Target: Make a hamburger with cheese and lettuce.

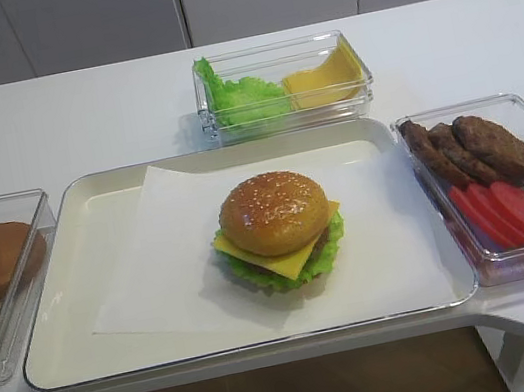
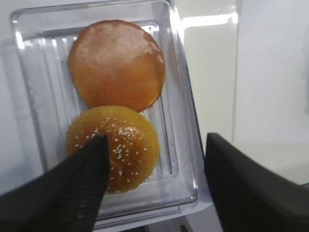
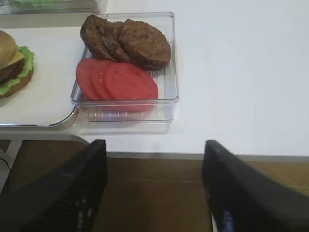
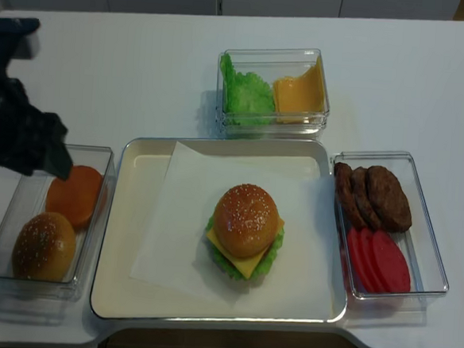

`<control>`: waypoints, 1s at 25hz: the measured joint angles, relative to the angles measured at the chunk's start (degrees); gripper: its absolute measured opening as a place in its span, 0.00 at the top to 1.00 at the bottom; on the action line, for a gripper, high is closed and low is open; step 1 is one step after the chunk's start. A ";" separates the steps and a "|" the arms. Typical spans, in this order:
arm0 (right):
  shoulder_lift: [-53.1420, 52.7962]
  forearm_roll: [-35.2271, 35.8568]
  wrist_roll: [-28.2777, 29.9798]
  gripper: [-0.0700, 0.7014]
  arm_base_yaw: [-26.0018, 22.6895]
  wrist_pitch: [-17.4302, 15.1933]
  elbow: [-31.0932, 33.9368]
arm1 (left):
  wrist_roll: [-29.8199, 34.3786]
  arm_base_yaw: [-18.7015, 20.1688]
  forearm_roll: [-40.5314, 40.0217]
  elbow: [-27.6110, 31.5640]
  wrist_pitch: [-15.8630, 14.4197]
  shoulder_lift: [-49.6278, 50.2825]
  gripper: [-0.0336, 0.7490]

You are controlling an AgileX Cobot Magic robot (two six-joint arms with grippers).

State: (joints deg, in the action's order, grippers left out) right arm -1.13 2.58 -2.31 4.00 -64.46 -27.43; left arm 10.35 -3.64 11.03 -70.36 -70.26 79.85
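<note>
Sitting finished on white paper (image 1: 156, 286) in the middle of the tray (image 1: 63, 333), hamburger (image 1: 276, 226) with cheese (image 1: 289, 262) and lettuce (image 1: 246, 275) showing under the bun, left gripper (image 2: 154, 183) spread wide above the bun box (image 2: 186, 145), right gripper (image 3: 154, 188) spread wide near the patty box (image 3: 169, 63), both holding nothing

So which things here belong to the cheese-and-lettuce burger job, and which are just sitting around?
Belongs to the job:
hamburger
cheese
lettuce

Lying about:
tray
paper sheet
spare buns
patties
tomato slices
lettuce heap
cheese pile
</note>
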 joint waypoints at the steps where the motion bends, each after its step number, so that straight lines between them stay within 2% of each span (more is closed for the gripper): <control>1: 0.00 0.00 0.00 0.30 0.00 0.00 0.00 | -0.49 -0.47 -0.56 0.00 -0.12 -1.29 0.36; 9: 0.00 0.00 0.00 0.30 0.00 0.00 0.00 | -6.21 -1.10 -10.46 0.00 -0.94 -12.07 0.39; 14: 0.00 0.00 0.00 0.30 0.00 0.00 0.00 | -7.51 -1.10 -12.07 1.06 -1.28 -19.65 0.39; 25: 0.00 0.00 0.11 0.30 0.00 0.00 0.00 | -9.69 0.74 -15.77 18.72 -2.04 -43.70 0.40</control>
State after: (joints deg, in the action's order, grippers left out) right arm -1.13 2.58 -2.20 4.00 -64.46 -27.43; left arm 0.66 -2.89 -4.74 -51.64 -72.30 36.15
